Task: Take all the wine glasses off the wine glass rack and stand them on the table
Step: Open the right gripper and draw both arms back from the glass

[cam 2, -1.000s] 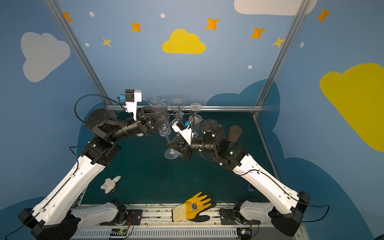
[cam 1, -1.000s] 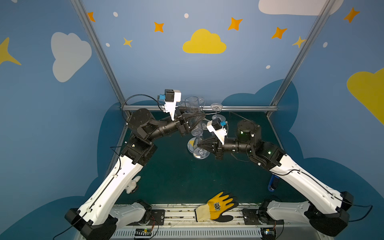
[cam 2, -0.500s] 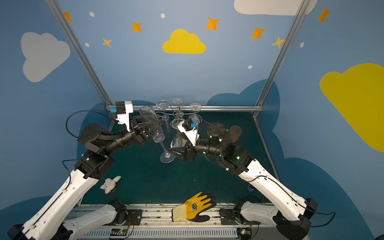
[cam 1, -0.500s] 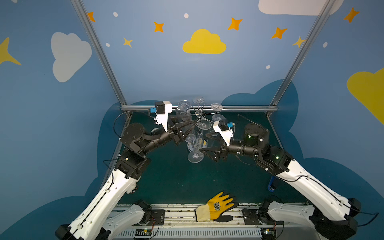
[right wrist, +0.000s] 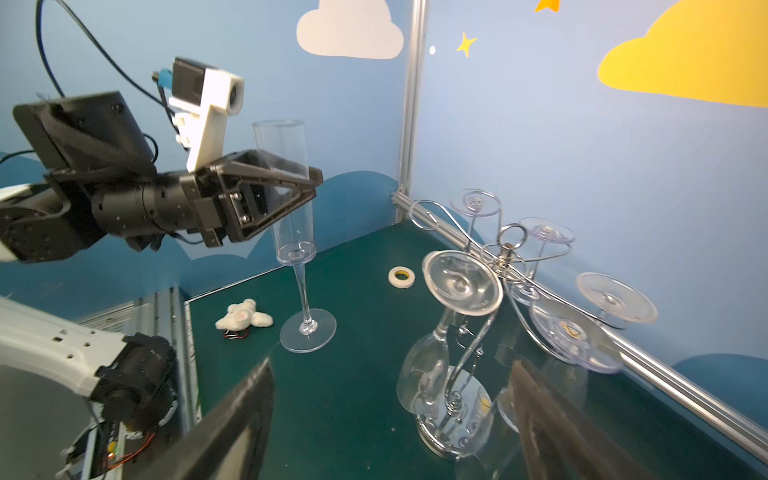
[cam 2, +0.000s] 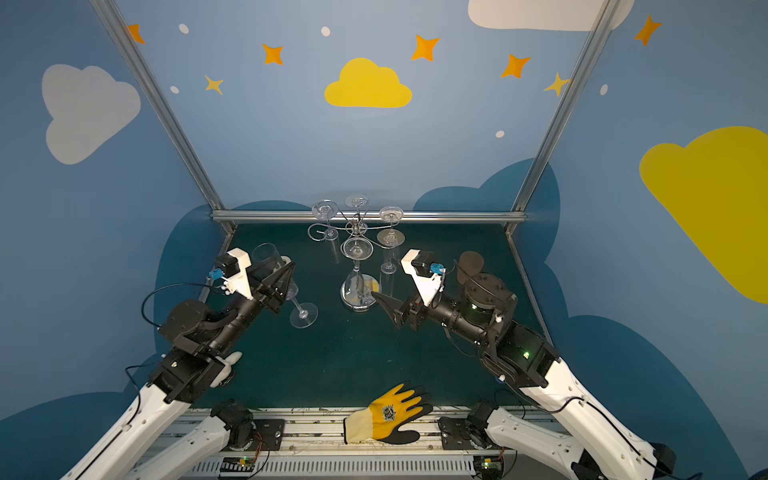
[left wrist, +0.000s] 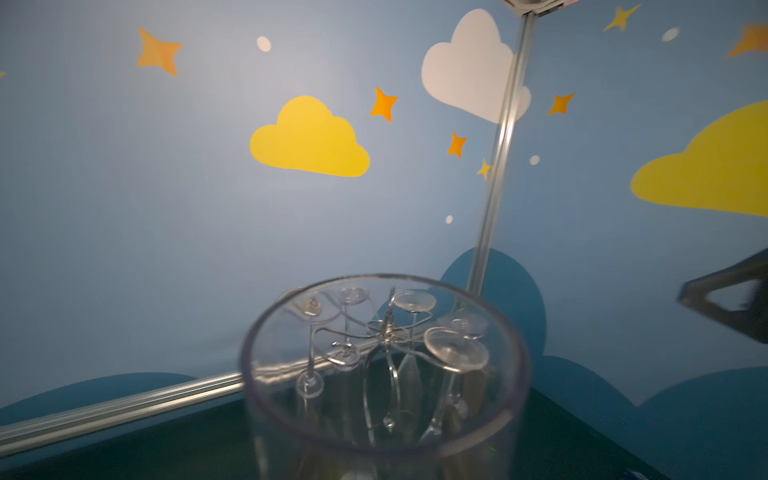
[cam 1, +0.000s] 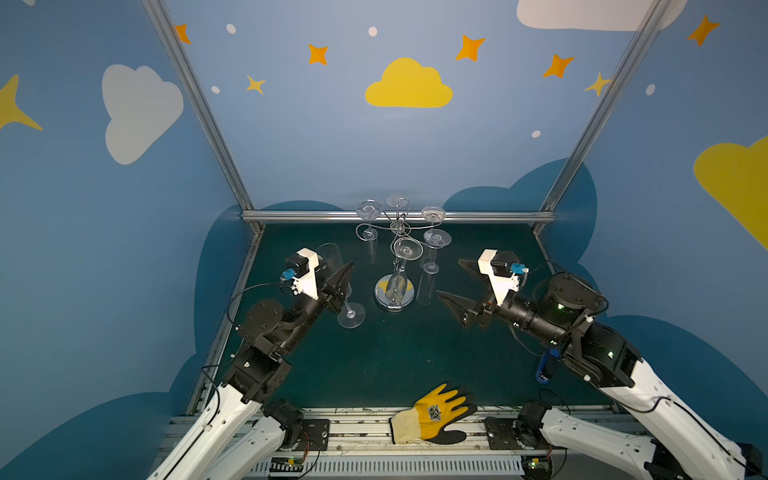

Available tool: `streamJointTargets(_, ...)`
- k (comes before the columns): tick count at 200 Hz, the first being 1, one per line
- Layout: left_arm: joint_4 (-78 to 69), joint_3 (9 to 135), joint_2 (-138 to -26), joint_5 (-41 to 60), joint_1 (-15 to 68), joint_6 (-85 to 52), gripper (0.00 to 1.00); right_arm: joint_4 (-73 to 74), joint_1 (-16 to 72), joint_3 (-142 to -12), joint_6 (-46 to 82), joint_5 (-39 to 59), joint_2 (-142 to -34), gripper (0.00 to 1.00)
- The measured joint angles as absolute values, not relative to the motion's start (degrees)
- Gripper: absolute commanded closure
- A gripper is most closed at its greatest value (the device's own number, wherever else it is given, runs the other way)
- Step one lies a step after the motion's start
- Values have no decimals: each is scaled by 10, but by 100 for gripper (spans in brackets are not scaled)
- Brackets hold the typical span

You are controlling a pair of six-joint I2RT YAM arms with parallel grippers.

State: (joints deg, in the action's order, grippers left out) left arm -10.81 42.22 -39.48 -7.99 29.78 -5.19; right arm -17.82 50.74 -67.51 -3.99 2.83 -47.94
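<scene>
Left gripper [right wrist: 305, 178] grasps the wine glass [right wrist: 293, 237] by its bowl (upright, foot above the mat), left of the wine glass rack [cam 1: 395, 305]. Right gripper [cam 1: 448, 277] released, just right of the rack.

- The glass [right wrist: 295, 241]: a tall, clear flute with a long thin stem and a round flat foot. It is upright and off the rack, its bowl clamped in the left gripper [right wrist: 311, 180]. Its foot is above the green mat, well to the left of the rack.
- The rack [cam 1: 395, 293]: shiny chrome wire with a mirrored round base, a thin pole and curled arms. It stands upright near the back rail. Five hanging glasses [cam 1: 406, 248] are hooked on by their feet, bowls down.
</scene>
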Motion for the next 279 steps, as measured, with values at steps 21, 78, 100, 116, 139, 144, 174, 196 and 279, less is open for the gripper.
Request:
streamJointTargets(21, -166, 376, -427, -123, 282, -24, 54, -182, 507, -657, -40, -5, -458, 13)
streamJointTargets(78, -326, 358, -593, -143, 180, -15, 53, -197, 505, -601, -23, -90, -398, 13)
streamJointTargets(100, -380, 377, -681, -132, 149, -20, 54, -199, 502, -579, -24, -126, -380, 12)
streamJointTargets(116, -418, 400, -747, -123, 134, -20, 54, -194, 494, -566, -29, -152, -378, 12)
streamJointTargets(139, -469, 444, -837, -112, 124, -18, 54, -158, 483, -531, -39, -193, -377, 12)
streamJointTargets(144, -480, 454, -856, -110, 122, -17, 54, -144, 480, -519, -42, -202, -375, 12)
streamJointTargets(174, -550, 518, -966, -96, 116, -12, 54, -81, 453, -454, -52, -237, -372, 12)
streamJointTargets(196, -598, 562, -1038, -88, 111, -6, 54, -65, 413, -449, -51, -239, -385, 12)
streamJointTargets(279, -660, 655, -1190, -81, 104, 13, 54, -52, 329, -449, -25, -202, -418, 12)
